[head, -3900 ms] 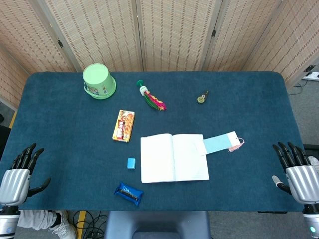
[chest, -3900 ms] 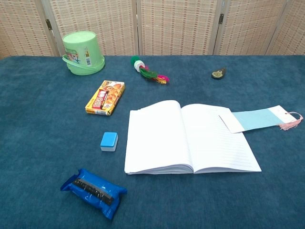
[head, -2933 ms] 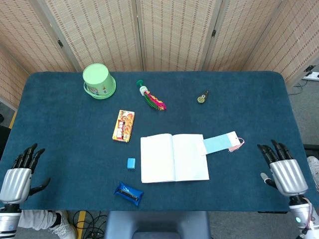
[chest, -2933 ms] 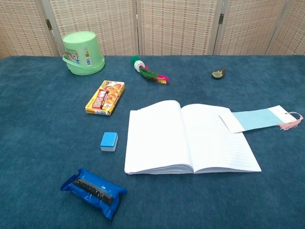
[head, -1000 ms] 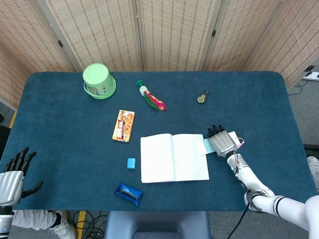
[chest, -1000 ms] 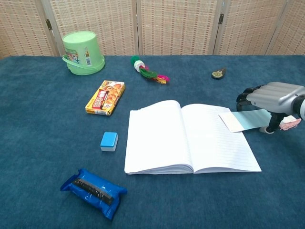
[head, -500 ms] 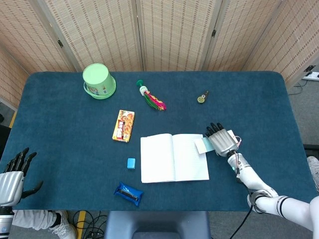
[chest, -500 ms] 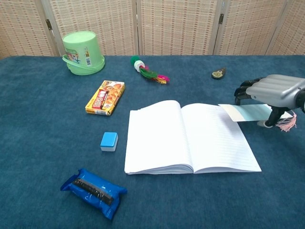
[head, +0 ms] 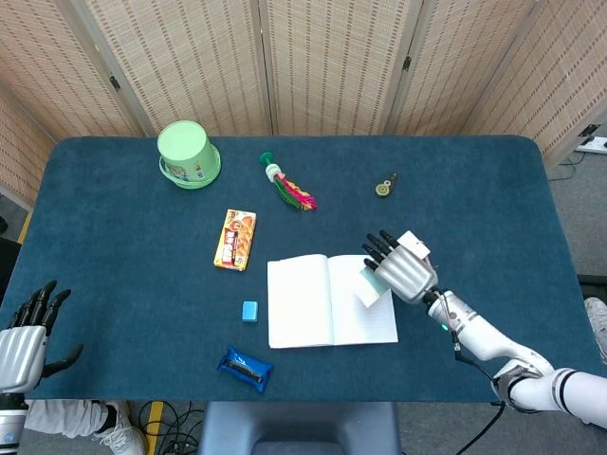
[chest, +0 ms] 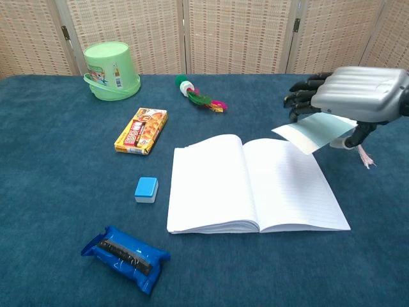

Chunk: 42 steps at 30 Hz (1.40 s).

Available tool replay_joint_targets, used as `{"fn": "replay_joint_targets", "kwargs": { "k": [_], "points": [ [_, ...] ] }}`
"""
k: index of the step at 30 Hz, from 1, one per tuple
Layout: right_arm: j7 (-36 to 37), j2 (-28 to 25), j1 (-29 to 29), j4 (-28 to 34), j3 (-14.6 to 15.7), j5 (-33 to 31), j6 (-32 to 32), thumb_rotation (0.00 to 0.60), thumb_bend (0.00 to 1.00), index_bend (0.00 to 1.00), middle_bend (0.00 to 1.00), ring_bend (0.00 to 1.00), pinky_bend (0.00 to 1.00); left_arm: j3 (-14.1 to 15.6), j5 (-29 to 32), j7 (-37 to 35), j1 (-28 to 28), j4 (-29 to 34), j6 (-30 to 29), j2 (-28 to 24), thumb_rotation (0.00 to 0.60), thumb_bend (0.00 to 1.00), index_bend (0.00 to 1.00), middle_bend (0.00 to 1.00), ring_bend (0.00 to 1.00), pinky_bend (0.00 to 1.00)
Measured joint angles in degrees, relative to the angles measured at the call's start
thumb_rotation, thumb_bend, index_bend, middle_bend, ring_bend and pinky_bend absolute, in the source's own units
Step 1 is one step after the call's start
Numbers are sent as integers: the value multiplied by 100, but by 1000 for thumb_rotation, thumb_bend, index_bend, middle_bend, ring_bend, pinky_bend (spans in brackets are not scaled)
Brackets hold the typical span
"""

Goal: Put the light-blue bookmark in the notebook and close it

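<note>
Bookmark [chest: 314, 132] in pale blue hung lifted off the table, held under the right hand [chest: 358, 94] with the thumb beneath and the other fingers laid over its top, its free white end poking out above the right page of the notebook [chest: 255, 184]. Holding it flat and raised like that looked meant to let it slide down onto the page without catching the paper's edge. That notebook lay open, both pages bare, its spine running away from the robot, so the strip had plenty of page to land on. Left of the notebook sat a small blue eraser [chest: 146, 189] and a snack box [chest: 142, 130], but the cover, if swung over from that side, would move away from them. Far left of the notebook, off the table's near corner, the left hand [head: 23, 343] waited with fingers spread, holding nothing.
</note>
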<state>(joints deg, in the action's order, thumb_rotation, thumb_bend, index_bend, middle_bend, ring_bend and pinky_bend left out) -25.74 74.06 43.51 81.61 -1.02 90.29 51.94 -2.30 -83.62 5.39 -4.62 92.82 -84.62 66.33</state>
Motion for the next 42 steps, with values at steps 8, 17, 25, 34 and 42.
{"fn": "replay_joint_targets", "kwargs": {
  "k": [8,17,25,34,42],
  "points": [
    [325,-108,689,-101,245,1535,117,600,214,366,131,0,112,20,55,-20,100,21,-83,-39,600,272,125,0,77,170],
    [1048,314,1282,-1267,700,2682,423,600,214,366,131,0,49,54,88,-95,177,-5,-112,-41,600,272,125,0,77,170],
    [1687,988,1456,-2481,1106,3193,958,600,214,367,131,0,0,70,83,-148,202,0,-96,-58,600,272,125,0,77,169],
    [2218,1558,1499,-3654,1476,3508,1610,600,214,366,117,0,0,83,87,-128,213,40,-65,-70,600,272,125,0,77,170],
    [2524,1932,1433,-4456,1706,3581,2052,600,214,366,94,0,0,81,104,-97,222,84,-49,-99,600,272,125,0,77,170]
  ]
}}
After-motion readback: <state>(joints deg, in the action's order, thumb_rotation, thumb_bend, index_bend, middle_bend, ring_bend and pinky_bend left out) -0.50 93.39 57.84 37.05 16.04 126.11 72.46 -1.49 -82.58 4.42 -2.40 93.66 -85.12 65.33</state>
